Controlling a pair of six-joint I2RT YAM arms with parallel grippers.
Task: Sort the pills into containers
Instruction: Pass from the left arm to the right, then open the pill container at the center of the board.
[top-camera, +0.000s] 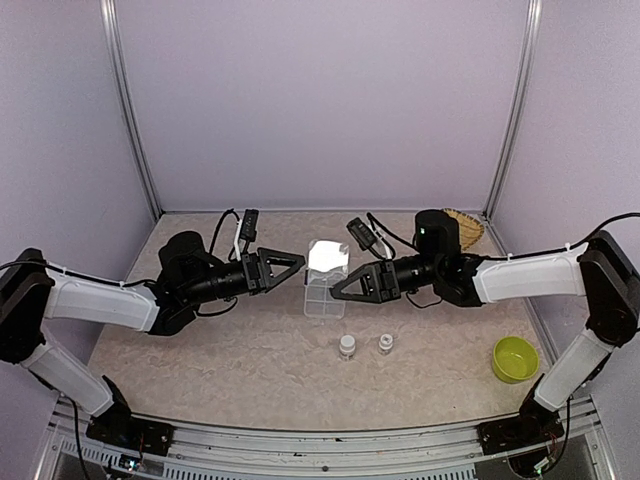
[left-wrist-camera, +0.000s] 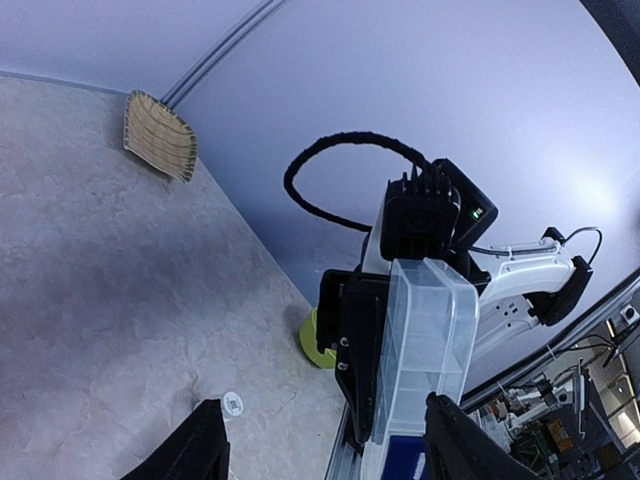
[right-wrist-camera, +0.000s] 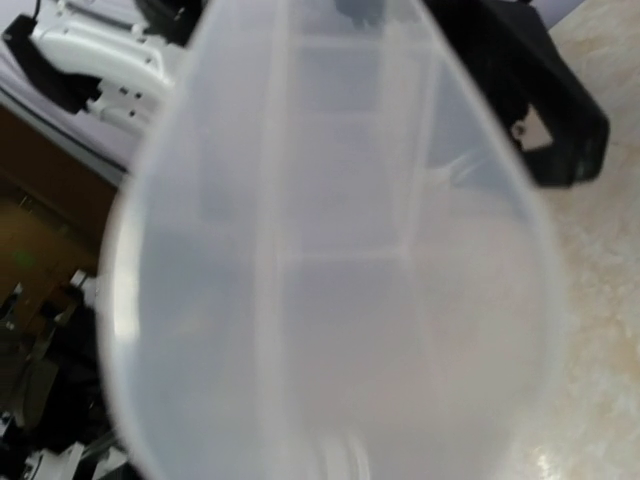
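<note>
Risk: box (top-camera: 322, 298), at table (top-camera: 200, 350) centre w/ lid (top-camera: 328, 256) up, could be tipped or dragged if pulled by R gripper (top-camera: 336, 289), part open at its wall. L gripper (top-camera: 300, 263) held level beside box, fingers (left-wrist-camera: 205, 445) spread wide, nothing gripped. Both arms stretched inward. Pills not discernible.

Container (right-wrist-camera: 330, 250): blurred, fills the right wrist view, cut off at its top and bottom edges, compartment contents untellable. Left gripper's fingers (left-wrist-camera: 205, 445): tips visible at the left wrist view's bottom edge. Lime-green bowl (left-wrist-camera: 312, 345): only a sliver visible there.
</note>
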